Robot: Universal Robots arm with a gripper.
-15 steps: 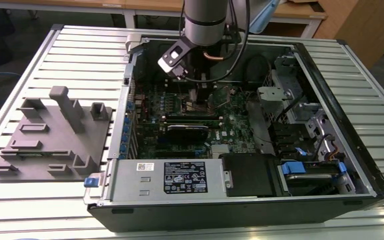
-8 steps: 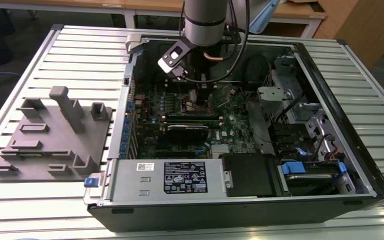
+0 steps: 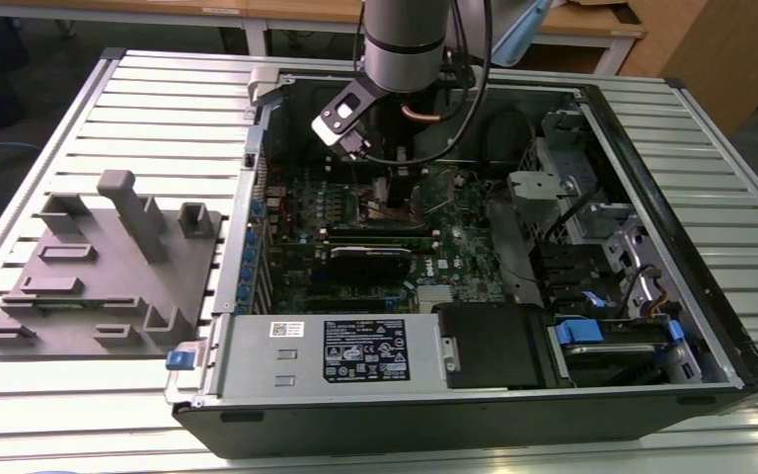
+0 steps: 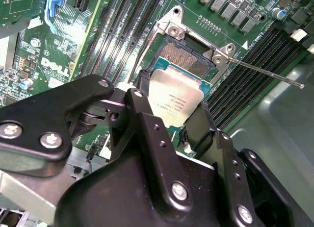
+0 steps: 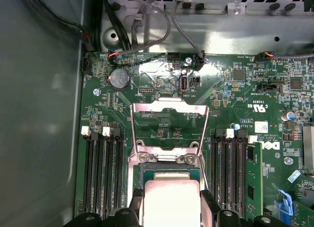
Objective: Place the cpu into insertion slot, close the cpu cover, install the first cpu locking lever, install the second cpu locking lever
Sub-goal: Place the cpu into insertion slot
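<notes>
The cpu [image 4: 174, 97] is a silver-topped square chip held between my black fingers [image 4: 142, 97], just over the near part of the insertion slot [image 4: 189, 60], whose pin field shows beyond it. In the first wrist view the cpu [image 5: 170, 200] sits in my gripper [image 5: 171, 202], with the insertion slot [image 5: 169, 172] just ahead. The cpu cover [image 5: 169, 107] is swung open, away from the socket. A thin locking lever [image 4: 265, 72] sticks out sideways, unlatched. In the exterior view my gripper [image 3: 390, 193] reaches down into the open computer case onto the green motherboard [image 3: 352, 286].
Rows of black memory slots [image 5: 100, 173] flank the socket on both sides. Cables [image 5: 147, 21] hang along the case wall beyond the board. In the exterior view a grey moulded fixture [image 3: 103, 267] lies at the left and a power supply [image 3: 340, 351] fills the case's near side.
</notes>
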